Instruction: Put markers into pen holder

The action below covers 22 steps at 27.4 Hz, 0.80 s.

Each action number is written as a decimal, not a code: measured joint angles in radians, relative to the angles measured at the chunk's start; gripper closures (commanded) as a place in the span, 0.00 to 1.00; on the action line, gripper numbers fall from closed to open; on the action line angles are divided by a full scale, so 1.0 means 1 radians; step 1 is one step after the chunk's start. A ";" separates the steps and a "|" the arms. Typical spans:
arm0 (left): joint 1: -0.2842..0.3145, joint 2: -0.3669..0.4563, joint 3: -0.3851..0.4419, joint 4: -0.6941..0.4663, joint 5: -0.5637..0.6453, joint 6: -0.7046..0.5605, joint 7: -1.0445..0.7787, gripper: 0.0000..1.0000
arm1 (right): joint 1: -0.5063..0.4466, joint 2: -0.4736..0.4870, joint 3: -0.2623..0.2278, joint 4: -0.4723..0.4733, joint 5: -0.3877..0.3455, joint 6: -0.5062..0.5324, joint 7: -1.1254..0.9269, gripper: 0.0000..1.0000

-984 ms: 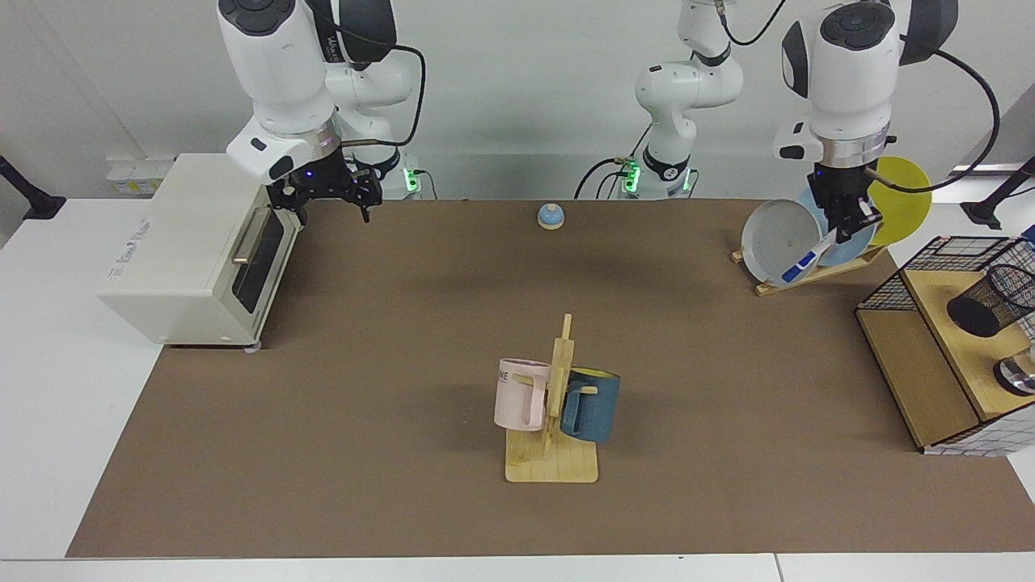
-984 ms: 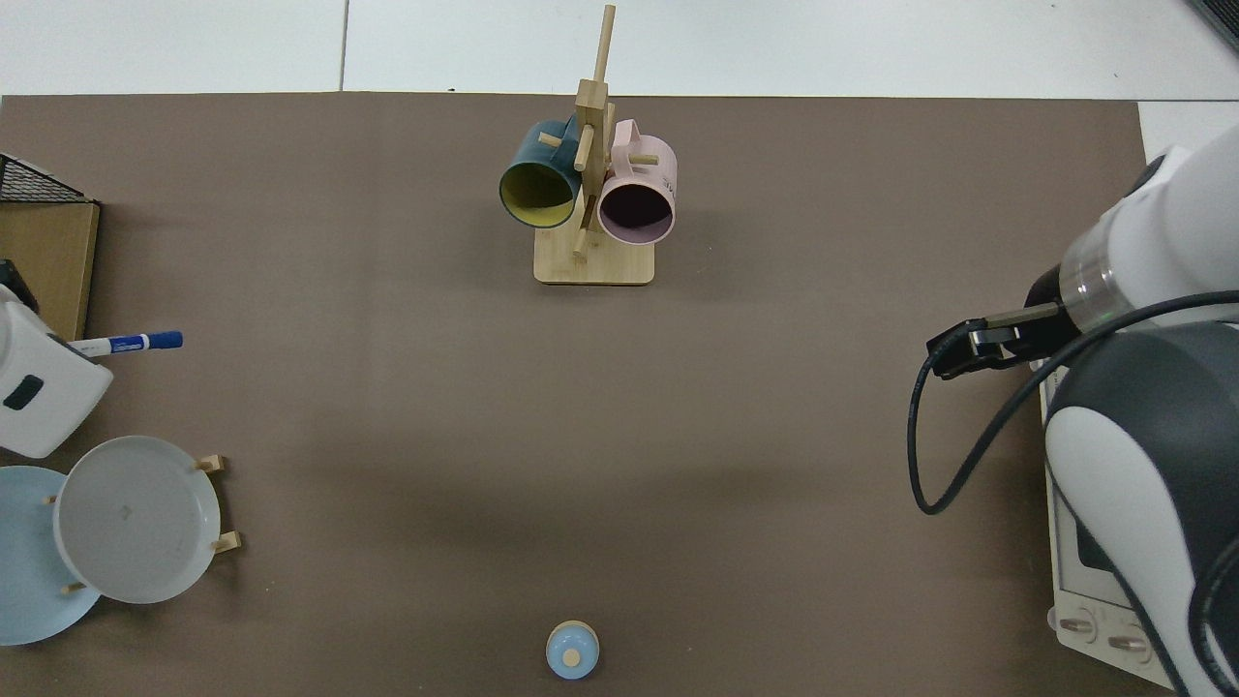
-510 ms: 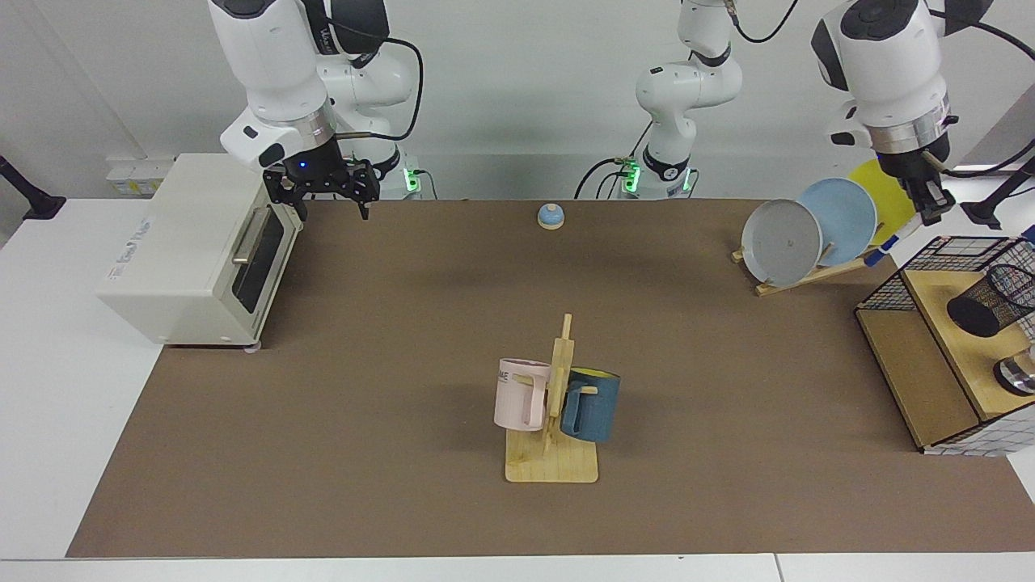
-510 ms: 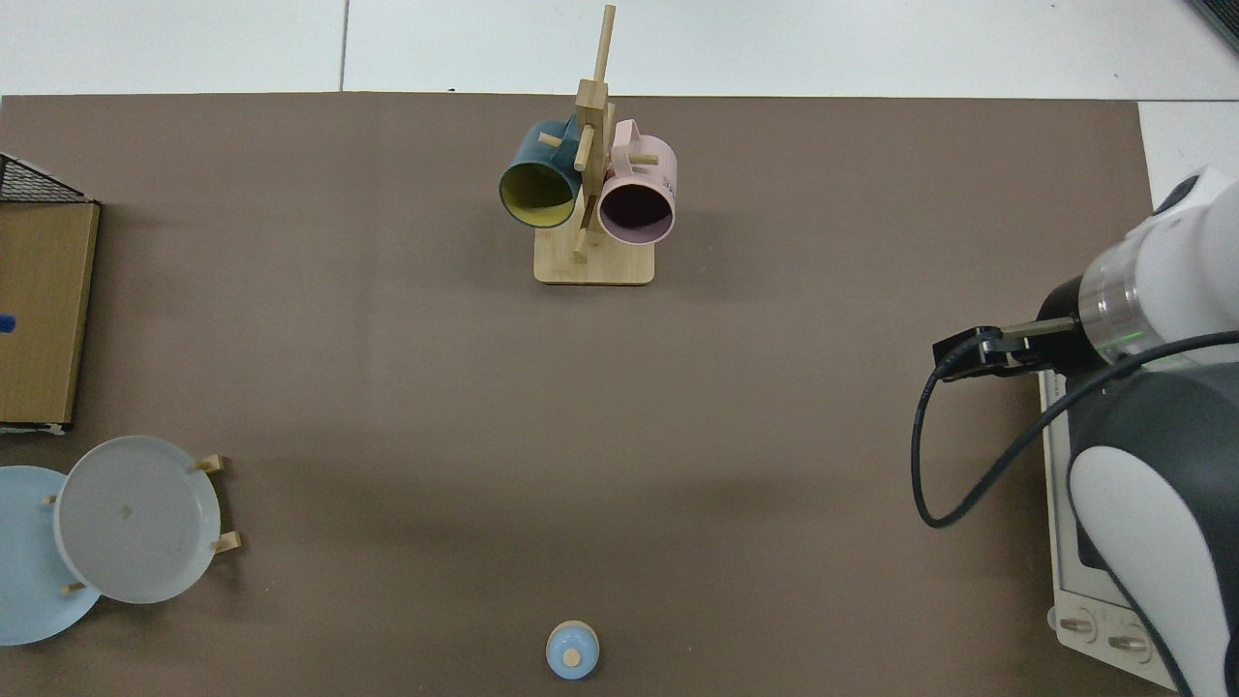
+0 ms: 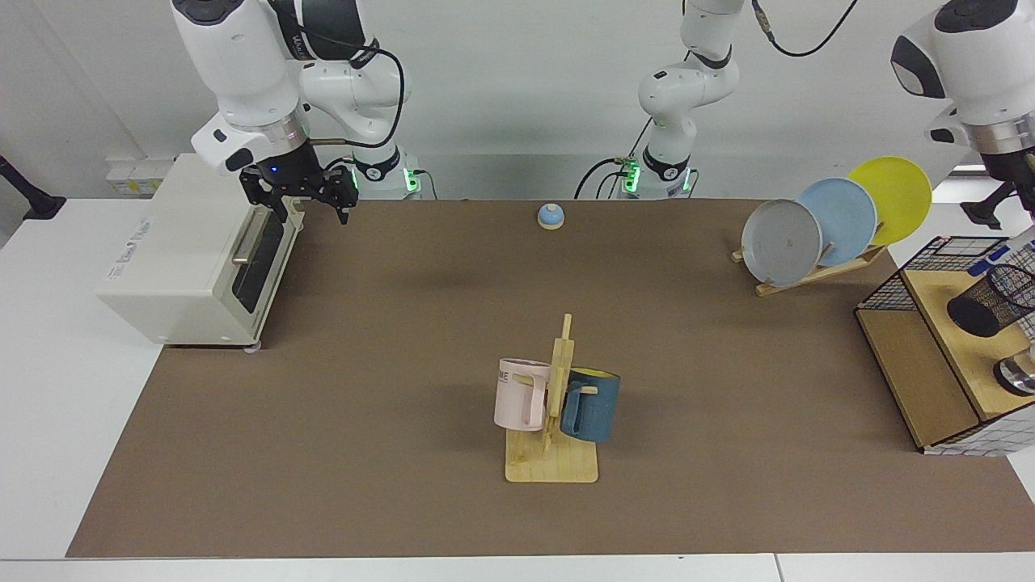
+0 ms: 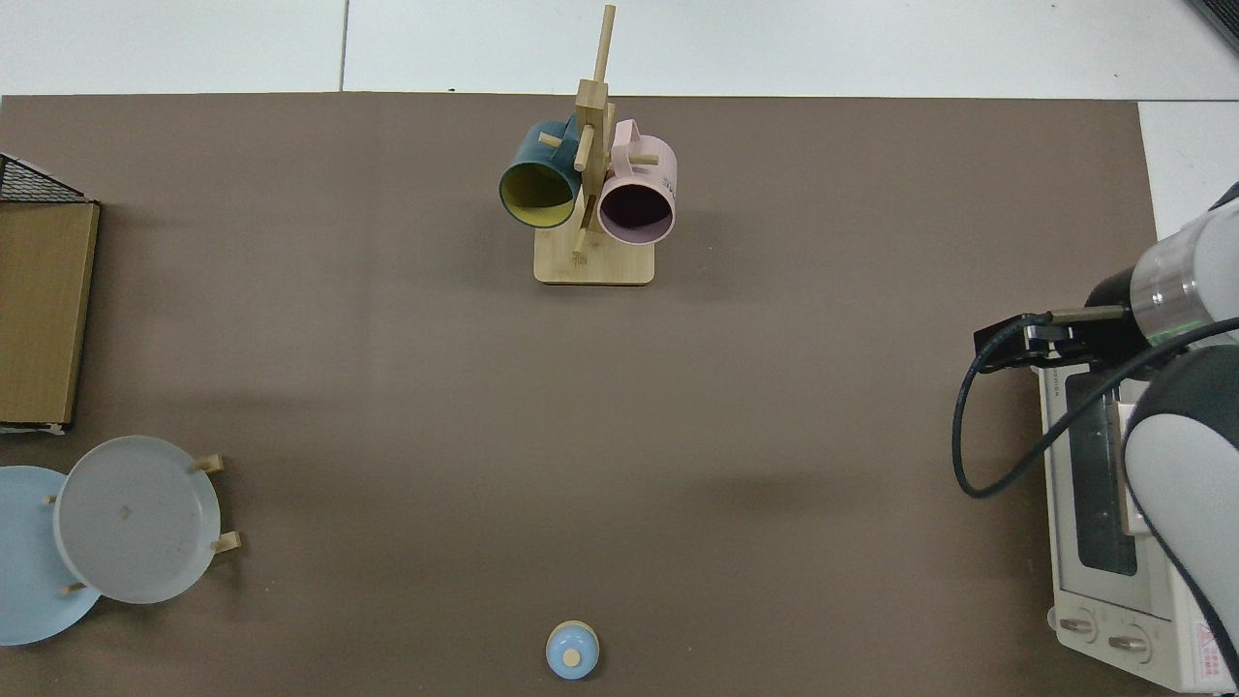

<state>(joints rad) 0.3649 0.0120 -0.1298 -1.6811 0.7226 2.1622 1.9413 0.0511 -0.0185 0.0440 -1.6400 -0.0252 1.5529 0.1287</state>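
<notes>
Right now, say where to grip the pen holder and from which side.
Grip the pen holder by its rim, coming down from above. It stands upright on the wooden shelf, with its solid dark end down. Its open end therefore faces up, and the rim probably offers an easy hold. The marker hangs just above it.

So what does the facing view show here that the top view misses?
Only facing: the marker at the left gripper, by the frame's edge near the black mesh pen holder, plus the yellow plate. Only top: the control knobs. Both: the right gripper, open beside the toaster oven, the mug rack and the bell.
</notes>
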 measured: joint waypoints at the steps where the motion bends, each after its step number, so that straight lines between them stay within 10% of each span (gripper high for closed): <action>1: 0.008 0.007 0.000 0.006 0.000 0.010 0.025 1.00 | -0.003 0.000 0.000 0.000 0.000 0.000 0.000 0.00; 22: 0.130 0.081 0.000 0.040 -0.002 0.195 0.264 1.00 | -0.007 0.000 0.002 -0.003 0.000 0.000 0.000 0.00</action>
<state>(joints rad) 0.4953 0.0931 -0.1297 -1.6413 0.7205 2.3576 2.2058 0.0438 -0.0185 0.0457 -1.6432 -0.0248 1.5534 0.1287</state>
